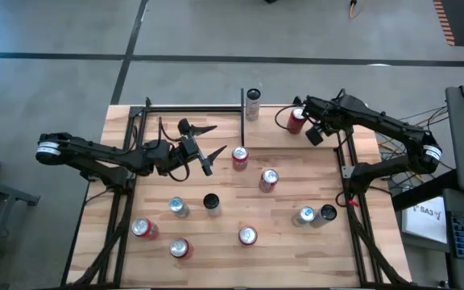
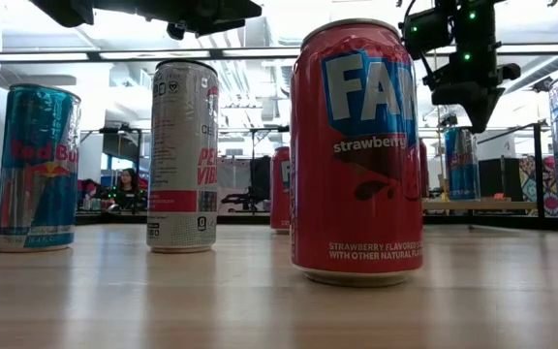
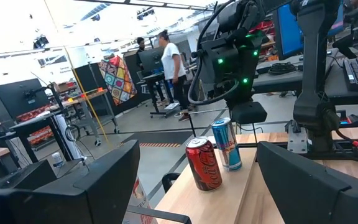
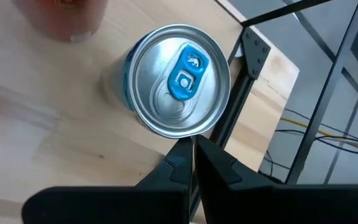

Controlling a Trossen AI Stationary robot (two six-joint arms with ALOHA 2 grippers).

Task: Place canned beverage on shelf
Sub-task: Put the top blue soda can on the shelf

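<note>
My right gripper point(image 4: 194, 144) is shut and hangs, pointing down, just over the near rim of a blue-tabbed can point(image 4: 178, 87). That can stands upright at the table's far right corner. I see no touch between them. In the left wrist view the same blue-and-silver can point(image 3: 227, 144) stands beside a red cola can point(image 3: 202, 163), under my right gripper point(image 3: 251, 113). The shelf point(image 1: 192, 107), edged by black rods, lies at the far right. My left gripper point(image 1: 206, 142) hovers open to the left of it with nothing between its fingers point(image 3: 92, 186).
Several more cans stand upright about the table: a white one point(image 1: 253, 103) at the far middle, red ones point(image 1: 240, 157) point(image 1: 268, 179) mid-table, others toward the near edge point(image 1: 180, 248). A strawberry soda can point(image 2: 356, 155) fills the low view. Black frame posts point(image 1: 346, 165) line the right side.
</note>
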